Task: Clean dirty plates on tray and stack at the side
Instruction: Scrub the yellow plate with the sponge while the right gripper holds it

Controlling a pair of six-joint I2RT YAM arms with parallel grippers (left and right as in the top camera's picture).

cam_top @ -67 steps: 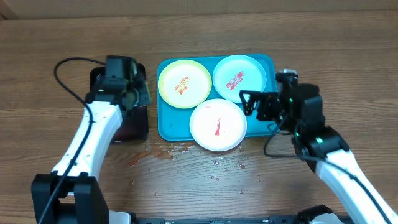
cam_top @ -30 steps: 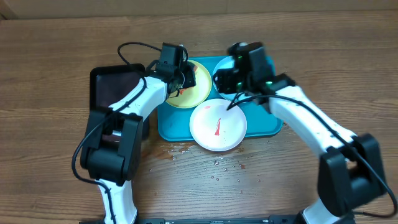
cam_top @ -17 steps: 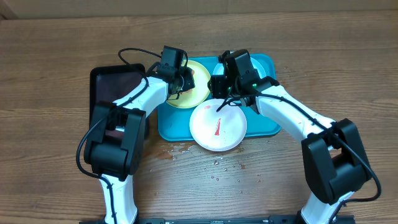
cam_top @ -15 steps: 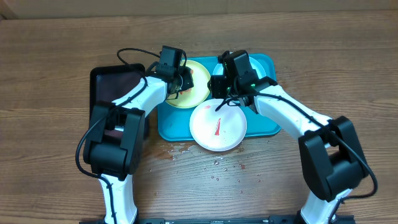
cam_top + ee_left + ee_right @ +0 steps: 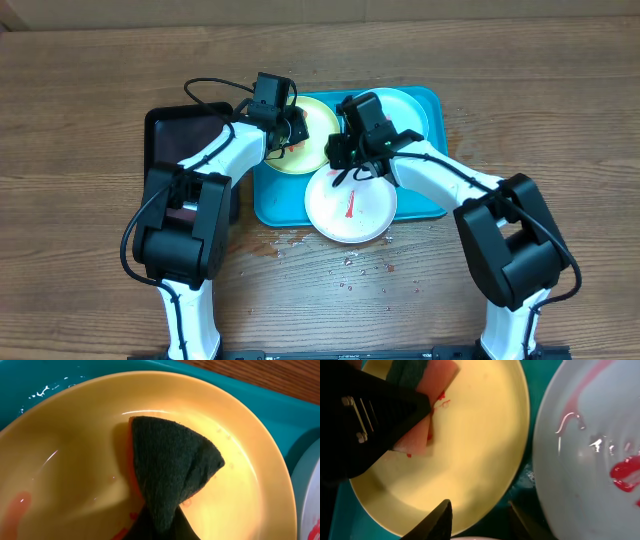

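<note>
The left pincer (image 5: 291, 128) squeezes a green-and-pink sponge (image 5: 170, 475) onto the round yellow-green plastic plate (image 5: 475, 450), upper middle of the overhead view, on the turquoise plastic tray (image 5: 268, 210). The right pincer (image 5: 480, 517) stands partly open around its rim. If it misses, rubbing could shove the plate away.

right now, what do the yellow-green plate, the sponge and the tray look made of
yellow-green plate: likely plastic, glossy; wet highlights on a smooth face.
sponge: fuzzy dark green scouring pad on pinkish foam, matte.
tray: probably plastic, smooth turquoise surface.
</note>
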